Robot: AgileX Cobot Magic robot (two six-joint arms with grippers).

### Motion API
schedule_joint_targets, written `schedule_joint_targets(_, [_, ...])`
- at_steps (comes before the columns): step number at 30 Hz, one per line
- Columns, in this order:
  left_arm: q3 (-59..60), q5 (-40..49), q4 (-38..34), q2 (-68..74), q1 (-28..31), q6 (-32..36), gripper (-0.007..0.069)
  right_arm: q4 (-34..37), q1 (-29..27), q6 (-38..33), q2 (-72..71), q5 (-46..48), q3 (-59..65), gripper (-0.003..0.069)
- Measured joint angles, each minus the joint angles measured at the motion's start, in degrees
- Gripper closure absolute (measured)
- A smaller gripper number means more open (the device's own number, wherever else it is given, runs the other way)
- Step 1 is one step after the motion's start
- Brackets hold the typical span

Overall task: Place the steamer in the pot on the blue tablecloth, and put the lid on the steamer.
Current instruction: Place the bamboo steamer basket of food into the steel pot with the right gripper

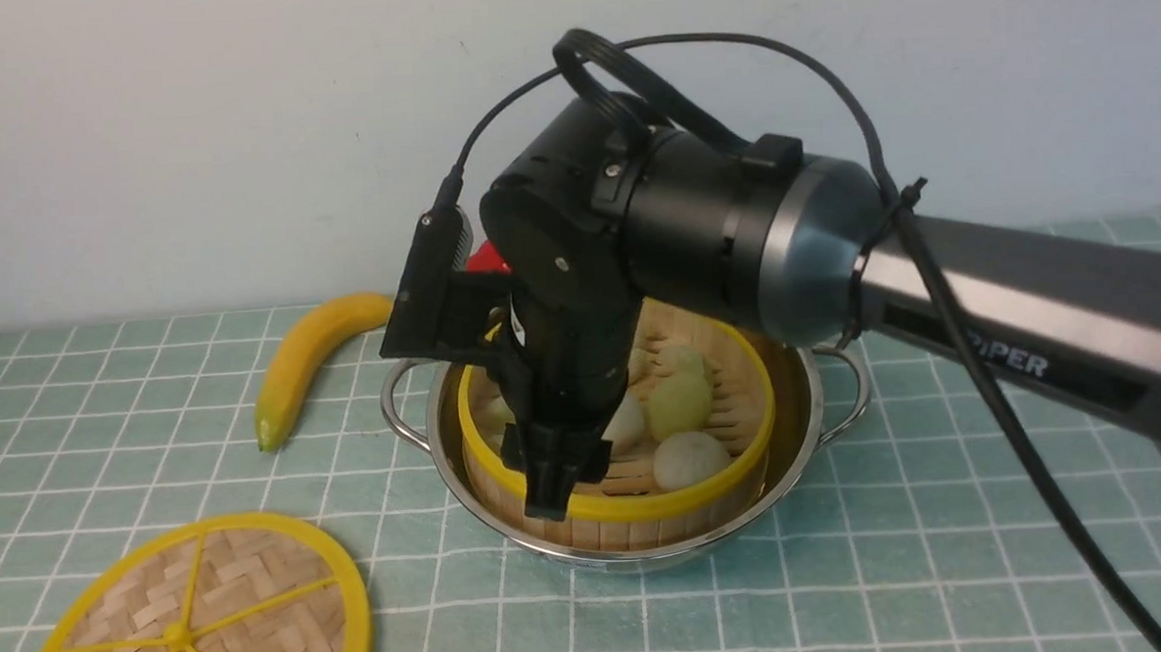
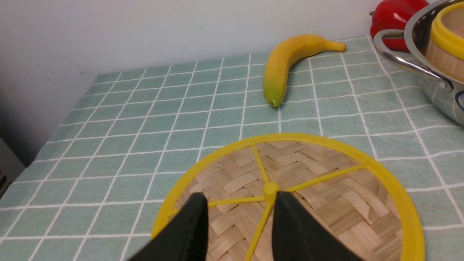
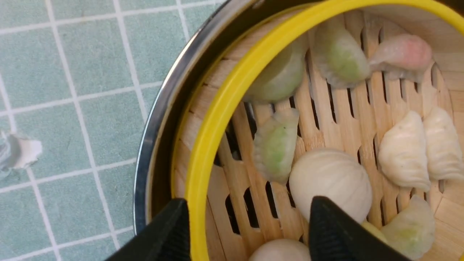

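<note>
**Lid Lying at the Near Left Corner; Steamer Seated, Cover Step Pending**

Lid [image 1: 196, 612], a flat woven-bamboo disc with a yellow plastic rim and five spokes meeting at a hub, is lying at the near left corner of the blue tablecloth [image 1: 846, 569], well apart from the pot [image 1: 640, 559]. Your left gripper [image 2: 240, 195] is hovering short of the hub, jaws partly apart, gripping nothing.

The steamer [image 1: 647, 504] is sitting inside the polished steel pot, around the middle of the cloth. Its slatted bamboo floor is carrying smooth, pale dumplings [image 1: 682, 405]. Your right gripper [image 3: 249, 201] is straddling the steamer's near yellow rim, one finger outside the wall and one inside. Its jaws are standing wide and clamping nothing.

Judged from this layout, you are finishing the placement step and the lid step is not yet begun. The next move is calling for two actions:

1. Lower the right gripper at the steamer's rim.
2. Close the left gripper on the hub or a spoke. The plastic looks thin and smooth and is offering little purchase, so keep the disc level.

A banana [image 1: 298, 363] is lying toward the far left edge.
</note>
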Motion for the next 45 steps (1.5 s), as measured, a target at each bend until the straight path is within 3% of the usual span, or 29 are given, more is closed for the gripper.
schedule_joint_targets(17, [0.0, 0.0, 0.0, 0.0, 0.0, 0.0, 0.0382, 0.8, 0.0, 0.5, 4.0, 0.1, 0.0, 0.0236])
schedule_joint_targets(35, [0.0, 0.0, 0.0, 0.0, 0.0, 0.0, 0.0382, -0.3, 0.1, 0.5, 6.0, 0.2, 0.0, 0.0463])
schedule_joint_targets(45, [0.0, 0.0, 0.0, 0.0, 0.0, 0.0, 0.0382, 0.0, -0.1, 0.5, 6.1, 0.2, 0.0, 0.0441])
